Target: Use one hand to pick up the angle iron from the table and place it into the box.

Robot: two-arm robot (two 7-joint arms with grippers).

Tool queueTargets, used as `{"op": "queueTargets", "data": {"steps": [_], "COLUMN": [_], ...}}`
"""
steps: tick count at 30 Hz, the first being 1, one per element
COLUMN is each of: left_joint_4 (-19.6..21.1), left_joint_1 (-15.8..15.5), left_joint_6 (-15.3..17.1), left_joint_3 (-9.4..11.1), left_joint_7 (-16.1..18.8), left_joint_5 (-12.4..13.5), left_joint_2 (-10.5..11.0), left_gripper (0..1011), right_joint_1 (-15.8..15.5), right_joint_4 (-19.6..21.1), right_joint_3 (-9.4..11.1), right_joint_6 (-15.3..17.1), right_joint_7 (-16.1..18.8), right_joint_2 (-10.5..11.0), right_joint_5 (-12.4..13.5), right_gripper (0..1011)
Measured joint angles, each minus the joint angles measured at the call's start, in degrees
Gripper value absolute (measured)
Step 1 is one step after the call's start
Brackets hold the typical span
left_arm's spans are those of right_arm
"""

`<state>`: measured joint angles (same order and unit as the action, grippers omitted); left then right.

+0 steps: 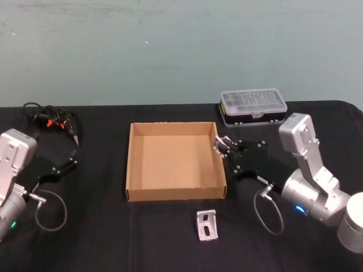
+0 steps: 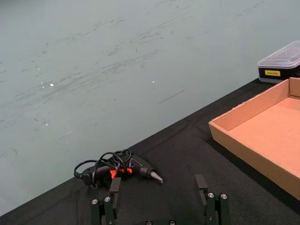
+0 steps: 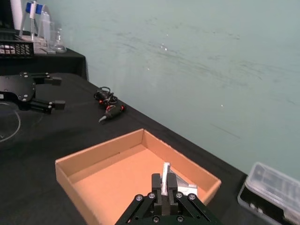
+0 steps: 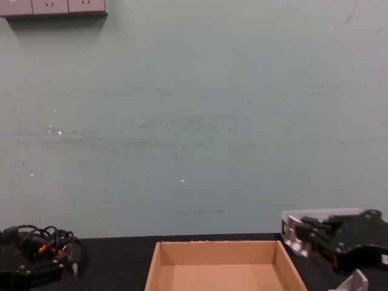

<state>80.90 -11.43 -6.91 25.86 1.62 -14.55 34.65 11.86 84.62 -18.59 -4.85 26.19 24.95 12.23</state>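
Note:
My right gripper (image 1: pixel 222 146) is shut on a silver angle iron (image 1: pixel 219 141) and holds it just above the right wall of the tan cardboard box (image 1: pixel 176 195). In the right wrist view the angle iron (image 3: pixel 180 186) stands upright between the gripper's (image 3: pixel 165 188) jaws, over the box's (image 3: pixel 93 157) near right corner. A second angle iron (image 1: pixel 207 225) lies on the black table (image 1: pixel 113 238) in front of the box. The left gripper (image 1: pixel 72 162) rests open at the table's left, its fingers (image 2: pixel 115 185) spread wide.
A black plastic case with a clear lid (image 1: pixel 253 105) sits behind the right arm, at the back right. A tangle of black cables with orange bits (image 1: pixel 51 120) lies at the back left, beyond the left gripper. The inside of the box shows bare cardboard.

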Motion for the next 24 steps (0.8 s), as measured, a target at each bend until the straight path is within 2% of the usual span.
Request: {"op": "queueTargets", "data": {"steps": [6, 8, 9, 17, 23, 24], "left_joint_4": [0.00, 0.00, 0.00, 0.00, 0.00, 0.00], "left_joint_1": [0.00, 0.00, 0.00, 0.00, 0.00, -0.01], "left_joint_6": [0.00, 0.00, 0.00, 0.00, 0.00, 0.00], "left_joint_3": [0.00, 0.00, 0.00, 0.00, 0.00, 0.00], "left_joint_7": [0.00, 0.00, 0.00, 0.00, 0.00, 0.00], "left_joint_5": [0.00, 0.00, 0.00, 0.00, 0.00, 0.00], "left_joint_2": [0.00, 0.00, 0.00, 0.00, 0.00, 0.00], "left_gripper": [1000, 1000, 1000, 1000, 1000, 1000], "right_joint_1": [4.43, 7.01, 7.01, 13.17, 15.37, 16.32], "right_joint_4": [-4.70, -7.82, -7.82, -16.16, -19.70, -21.39], "right_joint_3": [-1.74, -2.73, -2.73, -5.53, -6.77, -7.38], "right_joint_6": [-0.31, -0.40, -0.40, -0.39, -0.39, -0.39], "right_joint_7": [1.52, 2.50, 2.50, 4.74, 5.52, 5.89], "right_joint_2": [-1.65, -2.79, -2.79, -5.89, -7.12, -7.67], "right_joint_5": [-0.14, -0.09, -0.09, 0.37, 0.39, 0.39], "right_gripper": [79, 79, 79, 80, 79, 80]}}
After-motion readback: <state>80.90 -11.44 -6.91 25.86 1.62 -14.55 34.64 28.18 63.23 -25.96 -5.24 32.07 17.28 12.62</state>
